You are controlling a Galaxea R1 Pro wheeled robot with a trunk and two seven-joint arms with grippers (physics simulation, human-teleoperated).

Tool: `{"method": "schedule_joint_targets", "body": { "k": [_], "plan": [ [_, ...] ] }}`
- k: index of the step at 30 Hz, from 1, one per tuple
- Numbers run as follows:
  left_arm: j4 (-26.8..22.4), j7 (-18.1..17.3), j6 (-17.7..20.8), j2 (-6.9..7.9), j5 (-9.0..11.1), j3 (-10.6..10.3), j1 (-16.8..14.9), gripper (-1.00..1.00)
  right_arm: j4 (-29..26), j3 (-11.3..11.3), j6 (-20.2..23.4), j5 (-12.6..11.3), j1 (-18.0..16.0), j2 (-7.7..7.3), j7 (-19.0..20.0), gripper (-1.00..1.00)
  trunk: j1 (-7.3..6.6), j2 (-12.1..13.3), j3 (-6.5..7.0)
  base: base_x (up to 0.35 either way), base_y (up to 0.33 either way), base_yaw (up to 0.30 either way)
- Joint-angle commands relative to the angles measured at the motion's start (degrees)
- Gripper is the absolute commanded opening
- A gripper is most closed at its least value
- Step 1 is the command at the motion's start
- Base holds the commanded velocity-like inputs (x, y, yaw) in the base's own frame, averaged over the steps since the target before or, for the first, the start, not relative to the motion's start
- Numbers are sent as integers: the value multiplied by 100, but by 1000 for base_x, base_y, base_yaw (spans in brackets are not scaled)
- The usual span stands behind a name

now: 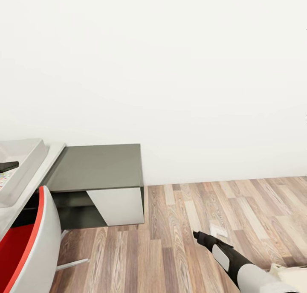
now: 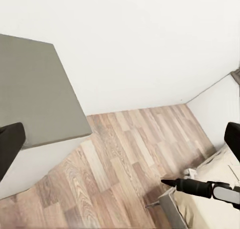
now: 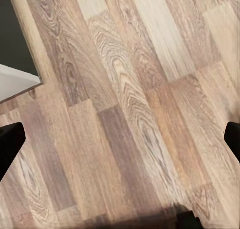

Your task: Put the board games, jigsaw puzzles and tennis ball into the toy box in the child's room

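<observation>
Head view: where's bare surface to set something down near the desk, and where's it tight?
The lower dark-grey desk section is bare, bordered by the wall and the toy box. The wood floor between the desk and the right gripper is open. It is tight at the red-and-white chair against the light-grey top.

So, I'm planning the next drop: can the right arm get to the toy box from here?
Probably not. The right gripper hangs low over the wood floor, while the toy box sits up on the table far to the left, beyond the chair.
</observation>
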Motion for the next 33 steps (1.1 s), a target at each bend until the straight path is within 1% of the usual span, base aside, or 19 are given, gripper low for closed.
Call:
{"method": "schedule_joint_targets", "body": {
  "k": [1, 8, 10, 11, 12, 13, 14, 15, 17, 18, 19, 20, 22, 23, 25, 27, 29, 30, 33],
  "plan": [
    [-63, 113, 29, -2, 7, -7, -5, 100, -8, 43, 19, -47, 19, -5, -5, 100, 4, -10, 0, 0, 0, -74],
    [-497, 1472, 22, -101, 77, -47, -11, 100, -6, 45, -43, -48, 168, -12, -5, 100, 4, -10, 66, 0, 0, -74],
    [-558, 1973, 14, -137, 225, -51, -32, 100, -6, 46, -71, -52, 183, -10, -5, 100, 4, -10, 85, 0, 0, -73],
    [-581, 2362, 4, -154, 398, -53, -53, 100, -6, 49, -84, -54, 189, -8, -5, 100, 4, -10, 94, 0, 0, -73],
    [-589, 2581, -5, -162, 504, -53, -63, 100, -6, 50, -88, -54, 192, -7, -5, 100, 4, -10, 104, 0, 0, -73],
    [-602, 3070, -27, -175, 754, -54, -81, 100, -6, 51, -95, -52, 195, -6, -5, 100, 4, -10, 113, 0, 0, -58],
    [-608, 3344, -47, -184, 898, -59, -88, 100, -6, 52, -97, -49, 196, -6, -5, 100, 4, -10, 123, 0, 0, -47],
    [-621, 3928, -124, -217, 1210, -90, -100, 100, -6, 52, -100, -46, 198, -5, -5, 100, 4, -10, 132, 0, 0, -30],
    [-634, 4532, -264, -267, 1554, -157, -111, 100, -6, 51, -102, -43, 199, -6, -5, 100, 4, -10, 151, 0, 0, -22],
    [-642, 5134, -447, -318, 1913, -271, -118, 100, -6, 51, -107, -42, 200, -9, -5, 100, 4, -10, 160, 0, 0, -12],
    [-646, 5422, -543, -337, 2093, -349, -120, 100, -6, 49, -109, -41, 200, -9, -5, 100, 4, -10, 168, 0, 0, -10],
    [-665, 5947, -721, -366, 2448, -540, -124, 100, -6, 50, -111, -40, 200, -11, -5, 100, 4, -10, 174, 0, 0, -6],
    [-700, 6388, -869, -391, 2775, -756, -128, 100, -8, 51, -112, -40, 200, -10, -5, 100, 4, -10, 182, 0, 0, -5],
    [-733, 6722, -1010, -415, 3035, -972, -135, 100, -10, 52, -113, -39, 201, -11, -5, 100, 4, -10, 185, 0, 0, -3],
    [-772, 7028, -1195, -471, 3285, -1238, -146, 100, -13, 53, -117, -39, 201, -8, -5, 100, 4, -10, 188, 0, 0, -2],
    [-790, 7149, -1286, -540, 3380, -1360, -150, 100, -12, 53, -119, -36, 201, -7, -5, 100, 4, -10, 189, 0, 0, -1],
    [-807, 7258, -1356, -701, 3462, -1486, -158, 100, -12, 58, -117, -33, 201, -5, -5, 100, 4, -10, 190, 0, 0, 0],
    [-813, 7304, -1372, -856, 3493, -1556, -176, 100, -10, 59, -116, -30, 201, -5, -5, 100, 4, -10, 190, 0, 0, 0],
    [-818, 7344, -1373, -1146, 3514, -1701, -221, 100, -9, 61, -117, -30, 203, -3, -5, 100, 4, -10, 191, 0, 0, 0]
  ]
}}
